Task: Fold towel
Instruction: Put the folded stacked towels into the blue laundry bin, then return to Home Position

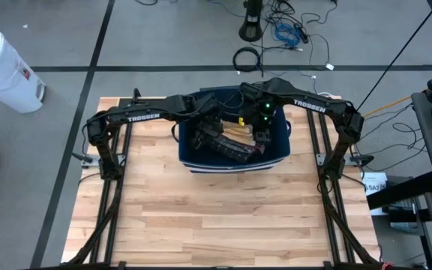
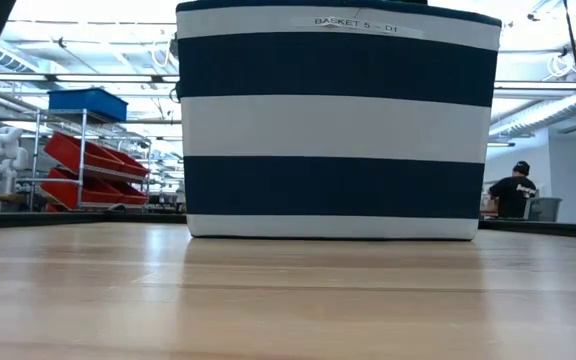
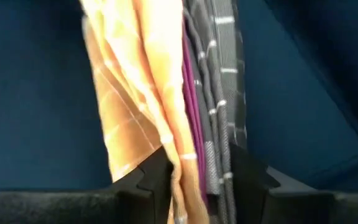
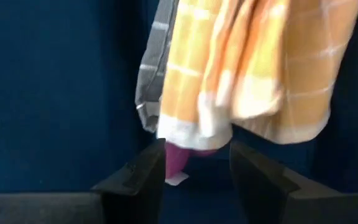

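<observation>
Several soft towels hang bunched inside the basket (image 1: pixel 276 154): an orange checked towel (image 3: pixel 138 87), a purple one (image 3: pixel 192 118) and a grey one (image 3: pixel 219 81). The left gripper (image 3: pixel 197 171) has its fingers part open around their hanging folds, gripping them; the right gripper (image 4: pixel 197 165) stands part open just below the orange towel's white hem. Cloth this light and limp will probably sag and drag its neighbours, so a hem corner looks the best hold. Basket walls crowd both arms. Farther off, a person (image 2: pixel 509 190) sits in the room.
</observation>
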`<state>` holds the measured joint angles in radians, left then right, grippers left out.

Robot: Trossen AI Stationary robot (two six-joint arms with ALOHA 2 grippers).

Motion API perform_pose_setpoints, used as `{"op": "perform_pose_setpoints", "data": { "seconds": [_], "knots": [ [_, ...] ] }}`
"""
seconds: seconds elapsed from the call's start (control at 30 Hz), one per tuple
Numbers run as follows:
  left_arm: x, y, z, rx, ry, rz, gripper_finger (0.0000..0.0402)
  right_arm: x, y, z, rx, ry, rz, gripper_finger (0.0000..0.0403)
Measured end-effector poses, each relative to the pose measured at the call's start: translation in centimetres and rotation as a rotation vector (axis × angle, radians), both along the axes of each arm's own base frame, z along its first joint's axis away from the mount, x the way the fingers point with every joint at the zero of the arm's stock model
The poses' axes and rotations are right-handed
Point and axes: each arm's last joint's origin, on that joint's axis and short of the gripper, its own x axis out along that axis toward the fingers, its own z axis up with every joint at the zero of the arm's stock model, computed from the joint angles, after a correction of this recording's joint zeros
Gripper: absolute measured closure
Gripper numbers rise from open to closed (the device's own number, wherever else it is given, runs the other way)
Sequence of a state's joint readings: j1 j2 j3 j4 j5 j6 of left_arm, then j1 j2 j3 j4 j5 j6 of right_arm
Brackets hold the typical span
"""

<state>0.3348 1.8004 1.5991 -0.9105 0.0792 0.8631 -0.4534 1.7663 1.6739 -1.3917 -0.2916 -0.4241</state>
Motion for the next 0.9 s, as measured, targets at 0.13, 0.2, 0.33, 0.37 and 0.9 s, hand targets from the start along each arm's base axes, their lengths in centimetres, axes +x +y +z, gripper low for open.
{"op": "perform_pose_setpoints", "data": {
  "seconds": [0.13,0.2,0.33,0.37,0.9],
  "knots": [
    [0.6,-0.7,1.8,0.032,-0.051,-0.015,0.0272,-0.1,0.0,1.4,-0.030,-0.062,0.004,0.0241],
    [0.8,-1.1,3.0,0.030,-0.072,-0.009,0.0272,-0.2,0.2,2.5,-0.052,-0.108,0.003,0.0241],
    [0.7,-2.2,5.3,0.017,-0.087,-0.009,0.0272,-0.7,0.8,5.5,-0.084,-0.191,-0.012,0.0241],
    [0.7,-2.6,5.8,0.015,-0.084,-0.018,0.0272,-0.9,1.1,6.2,-0.091,-0.209,-0.015,0.0241],
    [-4.6,-6.3,16.5,0.052,-0.371,0.097,0.0273,-8.0,6.6,18.9,-0.302,-0.674,-0.073,0.0241]
  ]
}}
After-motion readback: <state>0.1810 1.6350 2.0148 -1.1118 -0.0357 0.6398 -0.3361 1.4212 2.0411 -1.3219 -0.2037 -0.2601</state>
